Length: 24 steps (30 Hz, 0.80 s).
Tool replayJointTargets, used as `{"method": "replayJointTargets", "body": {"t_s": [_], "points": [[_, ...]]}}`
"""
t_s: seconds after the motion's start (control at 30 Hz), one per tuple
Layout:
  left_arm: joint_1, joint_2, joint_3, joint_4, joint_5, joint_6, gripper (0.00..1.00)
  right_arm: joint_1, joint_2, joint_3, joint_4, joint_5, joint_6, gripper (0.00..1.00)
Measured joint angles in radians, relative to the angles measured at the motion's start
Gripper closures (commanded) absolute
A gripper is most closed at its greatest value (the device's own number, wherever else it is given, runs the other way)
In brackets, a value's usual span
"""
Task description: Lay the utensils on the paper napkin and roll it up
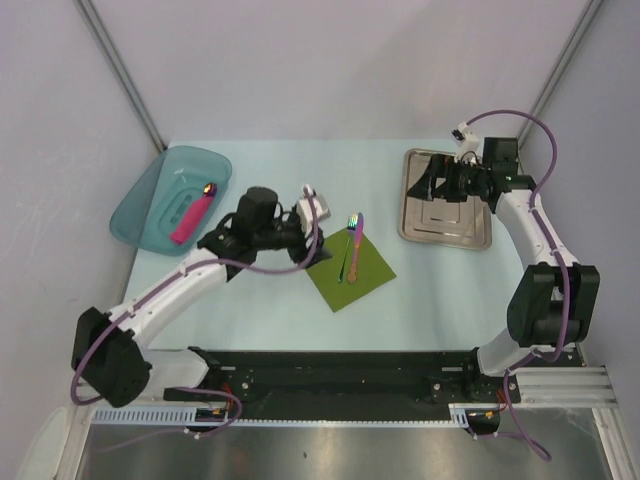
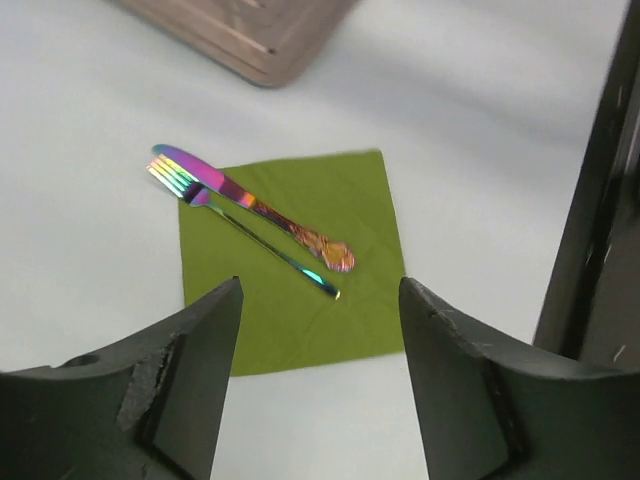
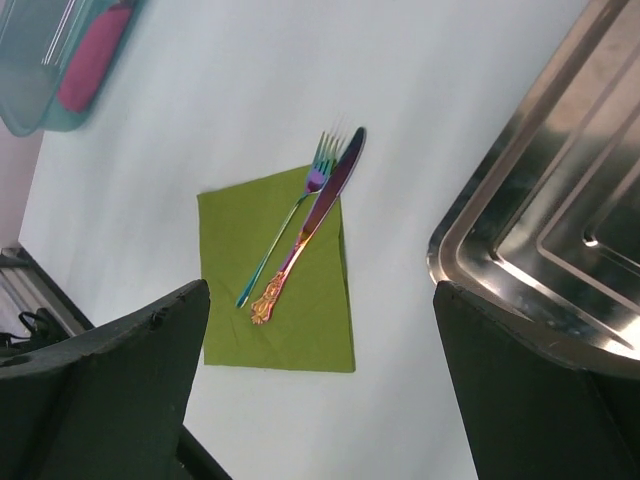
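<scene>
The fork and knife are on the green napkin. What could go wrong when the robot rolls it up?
1. The fork tines and knife blade poke past the napkin corner, so they might slide out during rolling.
2. The napkin lies thin and flat on the table. The open left end effector may push it instead of pinching its edge, shifting both pieces.

A pale mint table (image 1: pixel 260 320) fills the middle of the booth, matte and evenly lit, with only soft, faint shadows. Plain white walls (image 1: pixel 330 60) close it in behind and at both sides. Grey metal posts (image 1: pixel 120 70) slant up at the two back corners. A black rail (image 1: pixel 340 375) runs along the near edge, and below it lies a brushed steel sheet (image 1: pixel 330 455).
</scene>
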Motion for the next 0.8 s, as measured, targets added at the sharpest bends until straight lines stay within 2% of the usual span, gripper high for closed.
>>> {"method": "replayJointTargets", "body": {"t_s": [0.1,0.2,0.37,0.6,0.8], "points": [[-0.024,-0.091,-0.159,0.007,0.061,0.218,0.42,0.023,0.008,-0.003,-0.010,-0.003,0.004,0.00],[-0.077,-0.103,-0.299,-0.006,0.083,0.430,0.50,0.058,0.023,-0.008,-0.026,-0.002,0.011,0.00],[-0.187,-0.084,-0.397,0.011,0.074,0.660,0.59,0.085,0.040,-0.016,-0.048,0.008,0.015,0.00],[-0.265,0.050,-0.418,0.102,0.025,0.803,0.64,0.082,0.040,-0.016,-0.050,0.008,0.015,0.00],[-0.273,0.152,-0.417,0.129,-0.014,0.836,0.58,0.081,0.042,-0.016,-0.050,0.008,0.015,0.00]]}}
